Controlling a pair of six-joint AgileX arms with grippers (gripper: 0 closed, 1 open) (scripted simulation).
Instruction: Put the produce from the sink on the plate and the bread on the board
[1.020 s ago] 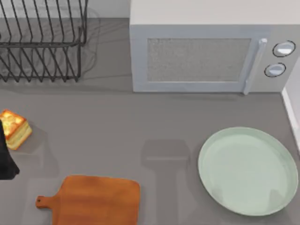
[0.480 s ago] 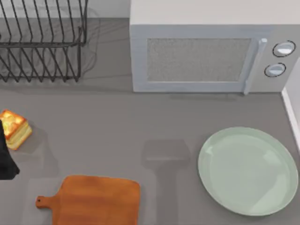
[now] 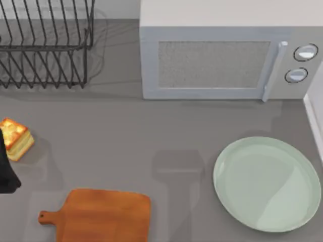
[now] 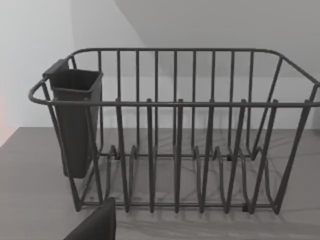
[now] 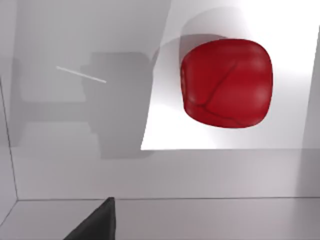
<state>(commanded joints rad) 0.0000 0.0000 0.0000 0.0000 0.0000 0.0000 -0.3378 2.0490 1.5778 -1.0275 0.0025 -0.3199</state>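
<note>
The produce [image 5: 226, 83] is seen in the right wrist view lying on the pale floor of the sink [image 5: 75, 165], with nothing touching it and free floor on every side; a wall rises beyond it. It is rounded and blocky, with no marked long axis. The right arm is judged nearer, its camera looking down at it. Whether either tool is open cannot be told.

Relative to the plate [image 3: 303, 166], which lies bare on the desk [image 3: 126, 131], the board [image 3: 106, 214] is well apart to the left, and the bread [image 3: 17, 138] farther left at the desk's edge, beside a dark part of the left arm [image 3: 6, 174].
</note>
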